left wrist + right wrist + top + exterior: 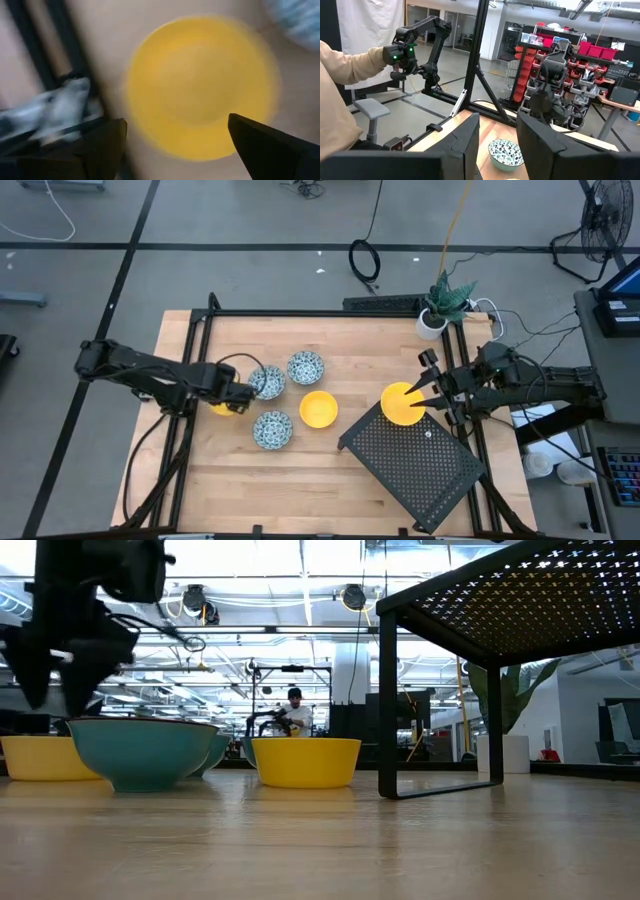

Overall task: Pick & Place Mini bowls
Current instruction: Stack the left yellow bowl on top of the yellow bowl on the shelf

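Six mini bowls show in the high view. Three patterned ones [267, 381] [305, 367] [272, 429] and a yellow one [319, 408] rest on their bases at mid-table. My left gripper [238, 394] [177, 135] is open and hovers over another yellow bowl [220, 409] [200, 85], which stands on the table, a finger on either side of it without touching. My right gripper [418, 395] [498, 120] is part open and empty above the third yellow bowl [400, 405] at the far corner of the black rack [415, 465]. My right gripper is above the yellow bowl's rim [422, 402] on the side toward the table's right edge. Its fingers come roughly level from the right. The bowl sits upright, overhanging the rack's corner. The wrist view looks over the bowl and shows nothing between the fingers.
The black perforated rack stands on legs [388, 710] on the table's right near part. A white plant pot [432, 322] sits at the far right corner. Black frame bars [200, 360] run along the table's left side. A person's sleeve [340, 70] shows beyond the table.
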